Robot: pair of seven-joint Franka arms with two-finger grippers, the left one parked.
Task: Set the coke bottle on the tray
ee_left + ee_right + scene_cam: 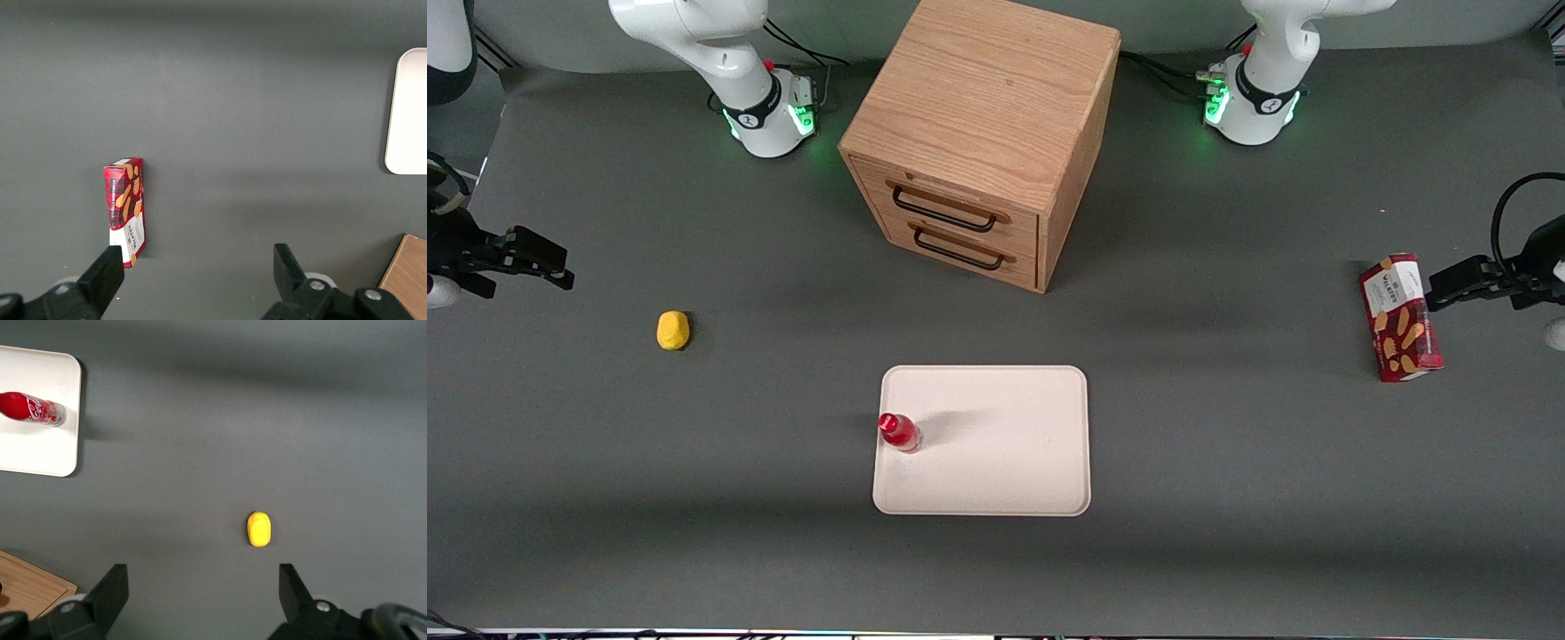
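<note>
The small red coke bottle (898, 432) (32, 409) stands upright on the pale cream tray (996, 453) (40, 447), close to the tray's edge on the working arm's side. My gripper (551, 267) (203, 590) hangs far off toward the working arm's end of the table, well apart from the bottle and the tray. Its fingers are spread wide with nothing between them, only bare mat below.
A yellow rounded lump (672, 330) (259, 529) lies on the mat between the gripper and the tray. A wooden drawer cabinet (978, 133) stands farther from the front camera than the tray. A red snack box (1400, 317) (125, 211) lies toward the parked arm's end.
</note>
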